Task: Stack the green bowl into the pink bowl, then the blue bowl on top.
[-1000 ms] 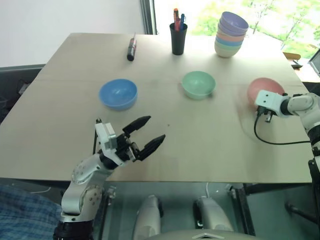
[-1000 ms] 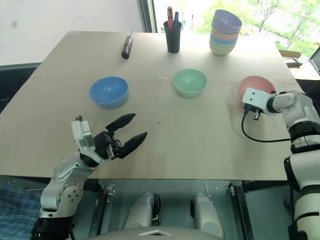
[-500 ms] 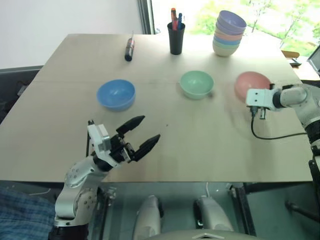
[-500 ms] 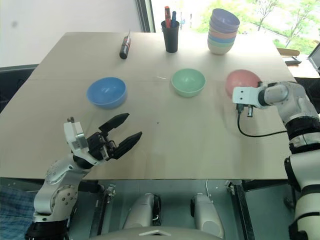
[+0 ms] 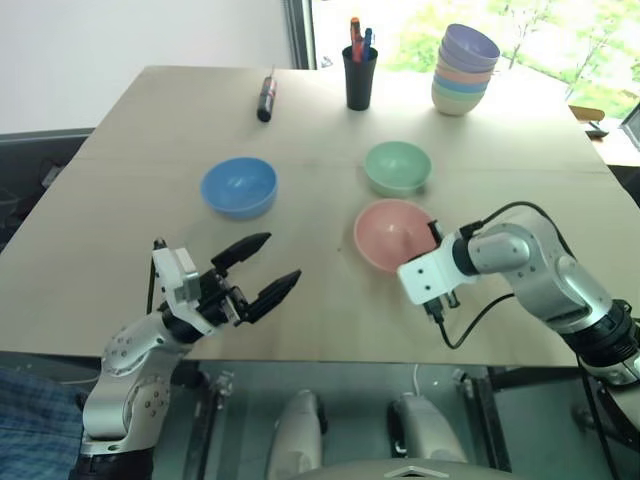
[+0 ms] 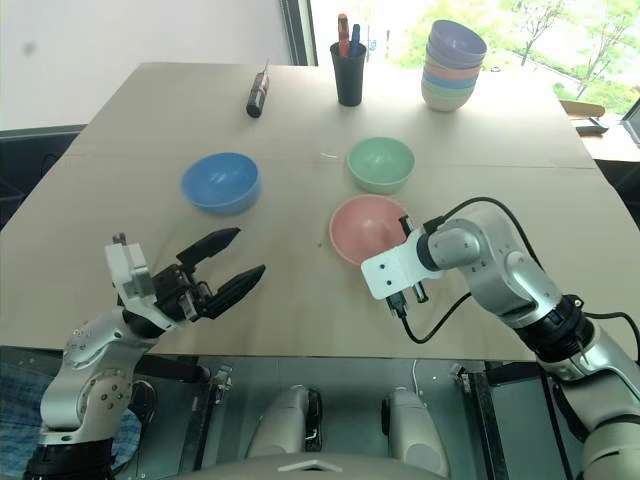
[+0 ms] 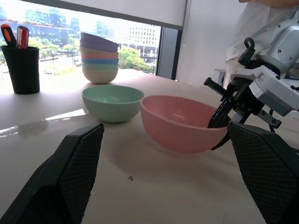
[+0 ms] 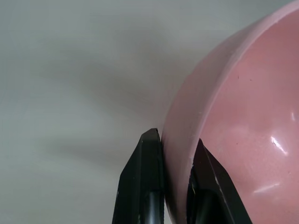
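Pink bowl: small, round, salmon-coloured plastic, plain and smooth, mouth up, tipped slightly in the left wrist view. It sits near the middle of the wooden table, toward the front edge, just in front of the green bowl and apart from it by a narrow gap. Right gripper is clamped on its rim: one black finger against the outer wall, the other inside, the wall pinched between them. The right arm reaches in from the right side, forearm bent across the table front, gripper pointing down and leftward at the bowl's near-right edge; a black cable loops beneath the wrist.

Green bowl: mint, same size, upright, empty, on the table behind the pink one. Blue bowl: sky-blue, same size, upright, empty, well to the left of the other two.

Left gripper hangs over the front-left part of the table, near the edge, fingers spread wide with nothing between them, pointing forward and to the right, toward the bowls.

Back edge of the table: a pile of pastel bowls at the right, a black cup with pens near the middle, a dark marker-like tool lying to its left.
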Tool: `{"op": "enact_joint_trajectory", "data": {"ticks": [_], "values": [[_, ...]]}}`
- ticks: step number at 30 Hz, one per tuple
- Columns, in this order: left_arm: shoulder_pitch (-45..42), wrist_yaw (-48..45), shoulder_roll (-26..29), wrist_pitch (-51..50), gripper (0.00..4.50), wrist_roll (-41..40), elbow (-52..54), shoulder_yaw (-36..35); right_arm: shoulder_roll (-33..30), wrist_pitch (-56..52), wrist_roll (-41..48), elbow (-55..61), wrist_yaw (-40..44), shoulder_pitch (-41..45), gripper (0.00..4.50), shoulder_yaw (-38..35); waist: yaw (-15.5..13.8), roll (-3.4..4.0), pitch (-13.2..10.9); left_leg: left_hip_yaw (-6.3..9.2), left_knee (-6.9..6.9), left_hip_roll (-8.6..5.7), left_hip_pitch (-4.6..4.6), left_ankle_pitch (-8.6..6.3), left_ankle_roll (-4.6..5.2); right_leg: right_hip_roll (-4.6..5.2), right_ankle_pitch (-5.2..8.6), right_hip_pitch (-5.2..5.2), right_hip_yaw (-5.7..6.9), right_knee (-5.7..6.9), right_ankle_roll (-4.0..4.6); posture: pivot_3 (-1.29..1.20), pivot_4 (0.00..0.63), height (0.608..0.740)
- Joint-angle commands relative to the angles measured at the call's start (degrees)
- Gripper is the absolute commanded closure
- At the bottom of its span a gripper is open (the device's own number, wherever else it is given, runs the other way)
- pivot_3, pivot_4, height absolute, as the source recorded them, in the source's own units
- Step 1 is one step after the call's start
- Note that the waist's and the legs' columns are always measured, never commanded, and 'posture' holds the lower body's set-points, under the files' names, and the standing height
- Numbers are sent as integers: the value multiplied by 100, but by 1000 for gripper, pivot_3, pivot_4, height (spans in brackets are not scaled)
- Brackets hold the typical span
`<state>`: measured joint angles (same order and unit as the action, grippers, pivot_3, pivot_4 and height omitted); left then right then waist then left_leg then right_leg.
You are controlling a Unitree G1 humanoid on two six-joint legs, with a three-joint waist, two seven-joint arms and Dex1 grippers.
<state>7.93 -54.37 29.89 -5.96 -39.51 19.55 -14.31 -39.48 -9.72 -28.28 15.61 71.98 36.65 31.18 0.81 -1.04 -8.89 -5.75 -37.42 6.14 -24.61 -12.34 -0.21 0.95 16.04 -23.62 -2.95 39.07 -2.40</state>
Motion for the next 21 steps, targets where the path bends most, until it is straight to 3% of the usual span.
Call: {"op": "enact_joint_trajectory", "data": {"ticks": [1, 6, 8, 9, 16, 18, 21], "values": [[292, -142, 203, 70, 0, 40, 184, -274, 199, 184, -313, -47, -242, 125, 4289, 154, 7, 0, 0, 0, 1, 1, 1, 0, 0, -1, 0, -1, 0, 1, 1, 0, 150, 740], [808, -266, 426, 77, 0, -20, 266, -611, 299, 432, -500, -76, -323, 9, 4289, 313, 4, -4, 3, -4, 2, 2, -2, 0, 0, 1, 1, -3, -1, -6, 1, 0, 150, 740], [895, -316, 490, 95, 0, -23, 237, -694, 352, 478, -525, -122, -365, 9, 3649, 302, -12, -9, 5, -3, 2, 2, -2, 0, 0, 1, 1, -2, 1, -7, 2, 0, 150, 740], [901, -328, 509, 96, 0, -21, 218, -719, 367, 506, -538, -161, -386, 22, 3573, 287, -11, -10, 6, -1, 2, 2, -1, 0, 0, 1, 5, -1, 3, -6, 8, 0, 150, 740], [830, -379, 576, 59, 0, -10, 154, -741, 356, 469, -432, -183, -289, 103, 666, 108, -18, -24, 16, -1, 2, 2, 2, -1, 1, 2, 11, 2, 3, -5, 20, 0, 150, 740], [798, -363, 573, 41, 0, -22, 148, -731, 343, 297, -296, -63, -181, 59, 86, -10, -19, -26, 16, -1, 2, 2, 2, -1, 1, 2, 11, 3, 3, -5, 20, 0, 150, 740], [728, -326, 558, -2, 0, -67, 158, -718, 204, 87, -23, 192, 66, -13, 86, -211, -21, -26, 16, -1, 2, 2, 1, -1, 1, 2, 11, 2, 4, -6, 20, 0, 150, 740]]}}
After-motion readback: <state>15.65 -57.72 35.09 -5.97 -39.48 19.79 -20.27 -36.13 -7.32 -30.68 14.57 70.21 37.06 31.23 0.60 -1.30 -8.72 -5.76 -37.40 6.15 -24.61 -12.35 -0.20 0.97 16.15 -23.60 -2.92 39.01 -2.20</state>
